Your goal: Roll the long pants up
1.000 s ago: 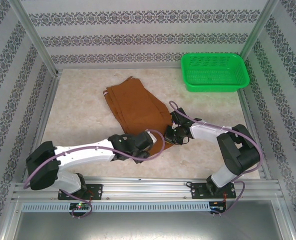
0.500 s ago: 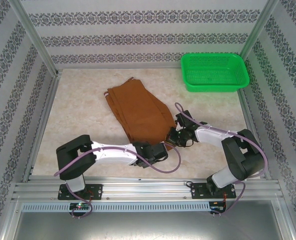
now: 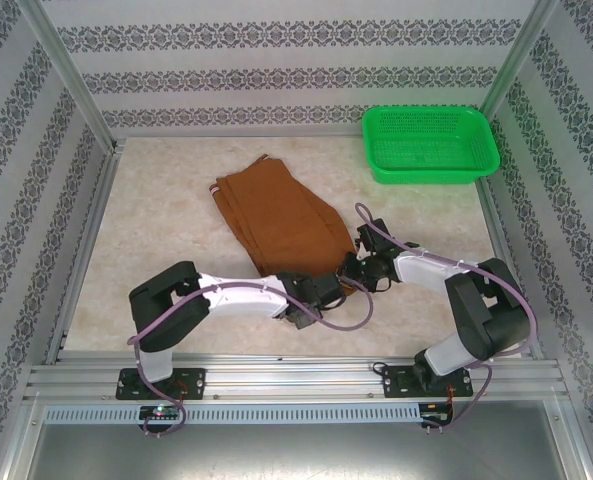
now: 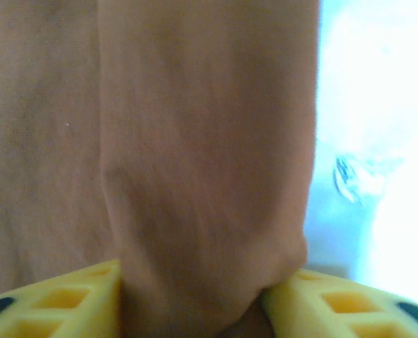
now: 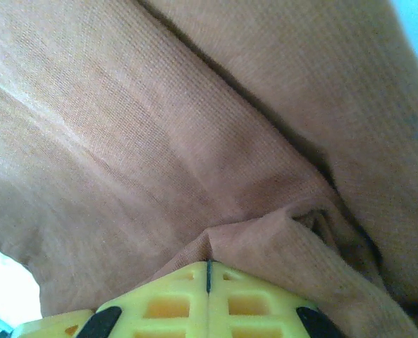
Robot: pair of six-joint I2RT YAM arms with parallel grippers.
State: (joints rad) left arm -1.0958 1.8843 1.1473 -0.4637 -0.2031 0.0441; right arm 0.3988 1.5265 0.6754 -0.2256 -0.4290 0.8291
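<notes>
**A:** Top view first: where's everything sitting?

**B:** The rust-brown plain cloth long pants lie flat on the beige marble-look table, roughly mid-table, running diagonally from far-left to near-right. A green perforated plastic basket sits in the far right corner, well apart from them. Both arms reach in to the near end of the cloth, with the left gripper on the near edge and the right gripper just beside it on the right edge.

**A:** And the left wrist cam?

**B:** Super close up. A thick fold of the long pants is wedged between the two yellow fingers of the left gripper. The cloth touches both and bulges over them, and the gripper's still closing on that fold. Bright table shows on the right.

**A:** Right wrist?

**B:** The right gripper has its yellow fingers pressed together with no gap, and a pucker of the long pants is pinched right at the tips. The cloth creases away from there.
</notes>
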